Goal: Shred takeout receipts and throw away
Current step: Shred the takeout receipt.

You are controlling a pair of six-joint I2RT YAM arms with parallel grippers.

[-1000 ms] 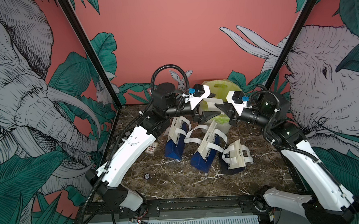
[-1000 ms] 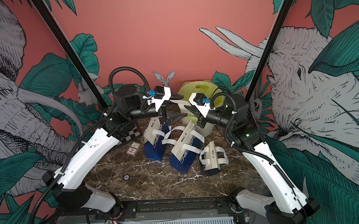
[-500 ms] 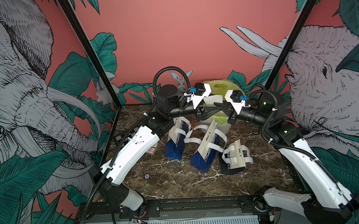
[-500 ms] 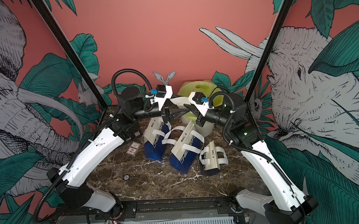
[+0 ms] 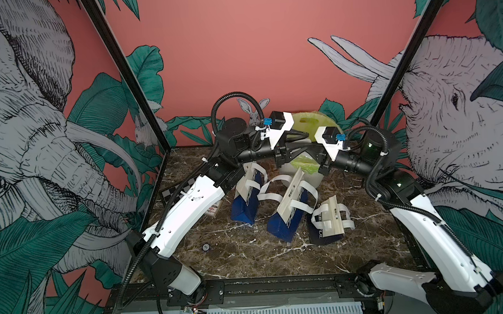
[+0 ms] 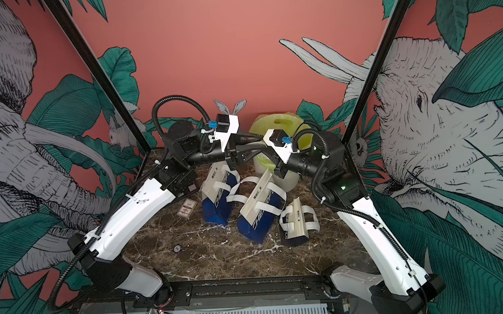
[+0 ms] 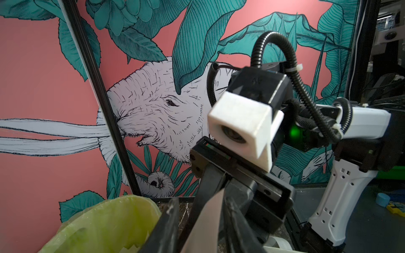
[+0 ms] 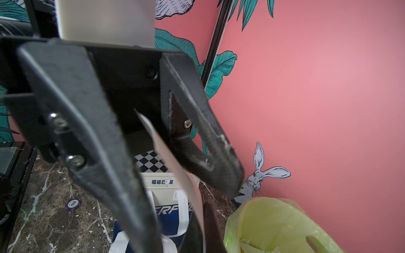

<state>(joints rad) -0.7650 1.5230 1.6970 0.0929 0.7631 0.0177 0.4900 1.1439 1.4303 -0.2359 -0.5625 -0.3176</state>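
Narrowing the left tool (image 8: 191,213), still partly spread, around the thin white paper receipt slip (image 8: 175,170) pinched in the pressed-together right tool (image 7: 219,206) facing it, with the pale green bag-lined bin (image 8: 263,219) just below both, likely readying a two-sided tear over that bin.

Pretty sure we're looking at a robotics lab test cell here, not anybody's home. Two white robot arms (image 5: 188,214) sit on a black rail (image 5: 280,283) along the front, and black frame posts (image 5: 128,81) hold printed jungle-and-elephant panels (image 5: 253,45) like a backdrop. There's a marble-look surface (image 5: 249,252) with a checkerboard tile (image 8: 151,162) on it, and in the left wrist view we can spot cluttered equipment (image 7: 386,26) past the open side.
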